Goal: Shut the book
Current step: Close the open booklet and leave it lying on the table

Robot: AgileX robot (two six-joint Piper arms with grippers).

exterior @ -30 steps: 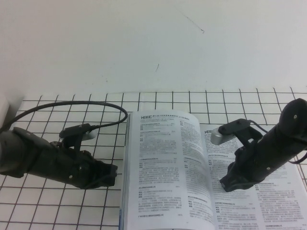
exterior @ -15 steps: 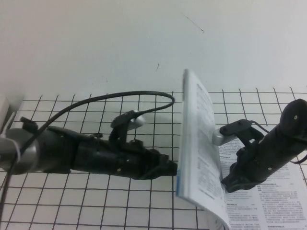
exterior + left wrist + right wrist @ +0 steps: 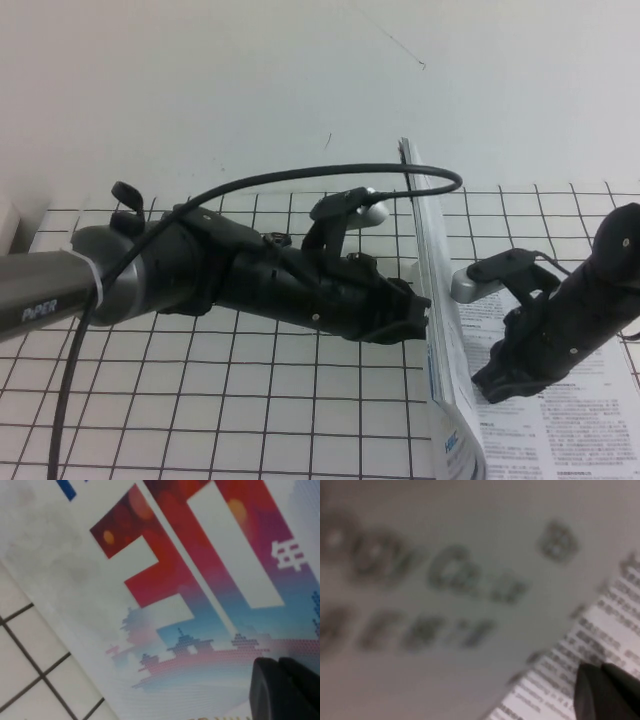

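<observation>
- The book (image 3: 428,230) is half shut. Its left half stands straight up, right at the tip of the left hand (image 3: 420,318). Its other half lies flat on the desk (image 3: 250,400), under the right hand (image 3: 490,385).
- The left hand is clenched on nothing. It presses on the bright red and blue cover (image 3: 200,580) from the outside. I think this is the push-over step: the standing half needs to tip away from the left hand and fall onto the flat page (image 3: 570,420).
- To do it well, I think the left hand should push slow and low on the cover, so that the thin pages do not bend or flop back toward it.
- The right hand is clenched on nothing too. It sits on the flat page, on the far side of the standing half from the left hand. It looks like it pins the book down so that the book cannot slide.
- This hand is right where the standing half would land. I think it should slip out first, or it may get shut inside the book.
- The wall (image 3: 250,80) past both hands is plain white, with a few small marks.
- The desk under both hands is white with black lines in squares. It looks flat and smooth, so the book could slide when pushed.
- A black cable (image 3: 300,180) loops up over the left arm, close to the top of the standing half. It might catch there.
</observation>
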